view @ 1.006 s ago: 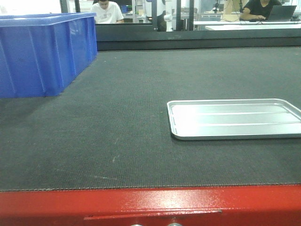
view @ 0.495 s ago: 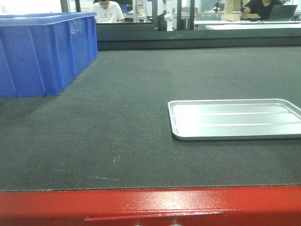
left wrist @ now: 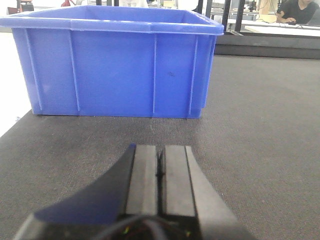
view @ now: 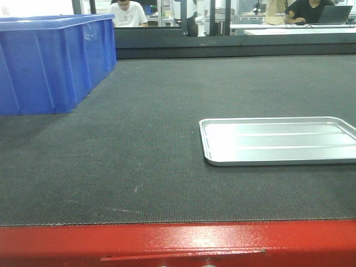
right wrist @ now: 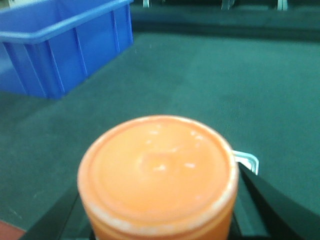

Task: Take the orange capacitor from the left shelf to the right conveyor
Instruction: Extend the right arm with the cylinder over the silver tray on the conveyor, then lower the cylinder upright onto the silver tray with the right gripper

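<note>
Filling the right wrist view, the capacitor [right wrist: 157, 172] shows its round orange top. It is clamped between the dark fingers [right wrist: 272, 207] of the right gripper [right wrist: 159, 225] above the grey belt [right wrist: 210, 80], and a tray [right wrist: 247, 161] corner peeks out just behind it. The left gripper [left wrist: 160, 170] has its 2 pads pressed together, empty, low over the belt and facing a blue bin [left wrist: 115, 65]. Seen from the front, the bin sits far left, the tray right, and the belt's red edge [view: 178, 242] is nearest.
</note>
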Controlling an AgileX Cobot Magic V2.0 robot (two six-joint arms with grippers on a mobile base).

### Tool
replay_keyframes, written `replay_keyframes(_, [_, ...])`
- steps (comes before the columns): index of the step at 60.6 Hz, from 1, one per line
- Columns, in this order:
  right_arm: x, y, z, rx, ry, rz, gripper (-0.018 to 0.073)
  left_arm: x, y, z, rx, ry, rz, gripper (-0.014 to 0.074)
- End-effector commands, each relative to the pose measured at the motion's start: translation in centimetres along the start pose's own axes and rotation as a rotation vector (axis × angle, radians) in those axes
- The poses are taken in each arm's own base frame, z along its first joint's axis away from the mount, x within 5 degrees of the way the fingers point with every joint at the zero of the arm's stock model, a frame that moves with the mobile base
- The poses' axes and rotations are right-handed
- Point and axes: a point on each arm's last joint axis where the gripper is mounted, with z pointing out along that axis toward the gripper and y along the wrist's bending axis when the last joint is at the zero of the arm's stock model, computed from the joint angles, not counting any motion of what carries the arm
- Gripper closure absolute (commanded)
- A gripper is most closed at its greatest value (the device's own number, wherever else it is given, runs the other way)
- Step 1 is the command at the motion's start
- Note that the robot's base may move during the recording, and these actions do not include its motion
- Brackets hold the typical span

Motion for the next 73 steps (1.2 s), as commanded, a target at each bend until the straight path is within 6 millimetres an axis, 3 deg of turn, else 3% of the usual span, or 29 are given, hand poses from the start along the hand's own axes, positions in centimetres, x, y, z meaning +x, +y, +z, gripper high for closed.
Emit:
replay_keyframes(1, [-3.5,0.4,1.2,-0.008,-0.104,-0.018,0.0426,-1.0,0.0,-0.1,-0.002,-0.103,-0.005,0.0723])
replay_keyframes(9, [-6.4,0.7,5.0,-0.006,-0.071,-0.019,0.0426,-1.0,0.0,-0.1,-0.002,-0.103,-0.005,0.0723])
replay_keyframes(16, [-7.3,0.8,8.9,-0.003,-0.031,-0.026,0.0426,-1.0,0.0,-0.1,-0.002,-0.103,-0.005,0.0723])
replay_keyframes(26, [-5.7,0.7,15.1,-0.002,0.002,-0.028,0.0426,-1.0,0.0,-0.1,-0.002,-0.103,-0.005,0.0723])
replay_keyframes(35, [-3.6,0.6,19.0,-0.024,-0.041,-0.083,0.0428,-1.0,0.0,-0.1,-0.002,-0.103,-0.005,0.0723])
replay_keyframes(46, [0.0,0.2,20.7,-0.097,-0.222,-0.166,0.0429,-1.0,0.0,-0.1,-0.002,-0.103,-0.005,0.0723])
replay_keyframes(55, [2.8,-1.8,20.8,-0.076,-0.311,-0.149,0.0429,-1.0,0.0,-0.1,-0.002,-0.103,-0.005,0.0723])
replay_keyframes(63, [5.0,-4.0,21.4,-0.022,-0.302,-0.128,0.0429,-1.0,0.0,-0.1,-0.002,-0.103,-0.005,0.0723])
replay_keyframes(73, [6.8,-4.5,22.5,-0.044,-0.288,-0.126,0.0429,-1.0,0.0,-0.1,-0.002,-0.103,-0.005,0.0723])
